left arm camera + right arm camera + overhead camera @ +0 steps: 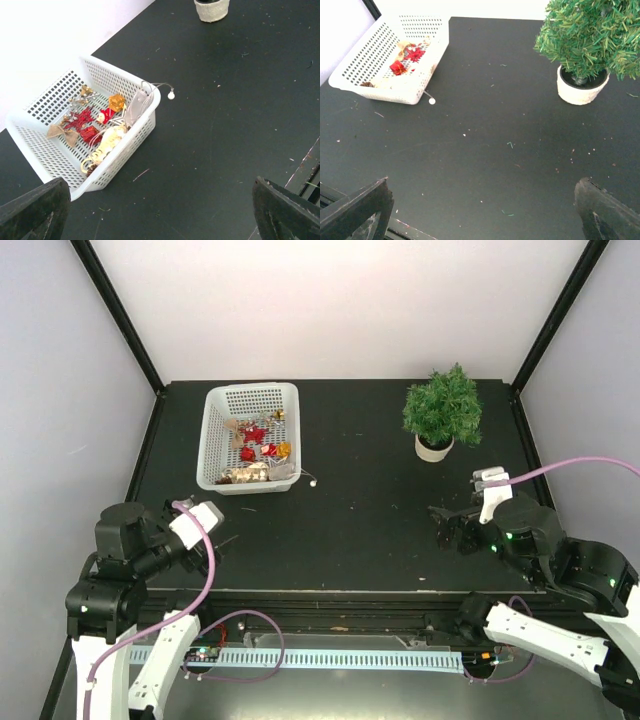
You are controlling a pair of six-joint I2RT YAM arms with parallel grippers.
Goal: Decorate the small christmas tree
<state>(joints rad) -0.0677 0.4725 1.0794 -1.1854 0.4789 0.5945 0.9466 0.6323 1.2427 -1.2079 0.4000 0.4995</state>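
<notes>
Going left to right: the left gripper sits at the table's near-left corner, fingers wide apart, holding nothing. One white basket stands far left with red and gold ornaments too tangled to count. One small christmas tree stands far right, and the right gripper in front of it is spread apart too.

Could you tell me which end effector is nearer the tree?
Right: the right end effector is just in front of the tree; the left end effector is far left, by the basket.
</notes>
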